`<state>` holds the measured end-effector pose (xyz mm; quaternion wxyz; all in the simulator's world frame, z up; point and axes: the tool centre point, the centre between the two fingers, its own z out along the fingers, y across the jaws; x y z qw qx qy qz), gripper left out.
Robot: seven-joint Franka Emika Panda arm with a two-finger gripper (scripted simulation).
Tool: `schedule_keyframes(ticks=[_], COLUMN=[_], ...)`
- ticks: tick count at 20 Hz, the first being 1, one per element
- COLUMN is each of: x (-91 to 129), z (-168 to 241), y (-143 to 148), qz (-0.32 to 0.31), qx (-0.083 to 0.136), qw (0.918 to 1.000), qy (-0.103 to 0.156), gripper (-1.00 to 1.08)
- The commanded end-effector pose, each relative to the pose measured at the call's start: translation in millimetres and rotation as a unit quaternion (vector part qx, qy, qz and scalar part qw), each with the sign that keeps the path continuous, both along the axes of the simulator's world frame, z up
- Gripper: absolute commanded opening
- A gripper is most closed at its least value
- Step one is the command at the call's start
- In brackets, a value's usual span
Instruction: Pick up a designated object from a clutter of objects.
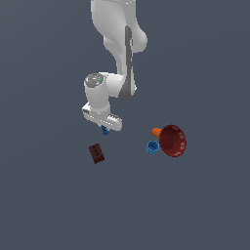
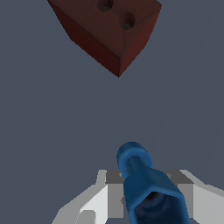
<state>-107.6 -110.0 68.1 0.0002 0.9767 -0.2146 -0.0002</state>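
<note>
The designated object (image 1: 104, 130) is a tiny dark-blue bolt-like piece that pokes out just under the white hand in the exterior view. In the wrist view the designated object (image 2: 142, 179) sits between the two grey fingers (image 2: 101, 199), its rounded end pointing away from the hand. My gripper (image 1: 103, 127) is shut on it. The rest of the clutter of objects lies apart: a dark brown block (image 1: 96, 153) with two holes sits below the hand in the exterior view and shows in the wrist view as the brown block (image 2: 109, 30).
At the exterior view's right, a light-blue cup (image 1: 152, 147), an orange piece (image 1: 156, 131) and a dark red bowl-like item (image 1: 173, 141) cluster together. The grey floor (image 1: 49, 195) surrounds everything. The white arm (image 1: 119, 44) rises above the hand.
</note>
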Motion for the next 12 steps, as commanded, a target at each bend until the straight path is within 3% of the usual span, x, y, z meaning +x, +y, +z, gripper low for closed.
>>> schedule_keyframes(ticks=[1, 12], x=[2.8, 21.7], z=[11.6, 93.6], y=[-2.4, -18.3], qz=[0.000, -0.001], qx=[0.000, -0.001], qw=[1.0000, 1.0000], qy=[0.000, 0.000], gripper=[-1.00, -1.00])
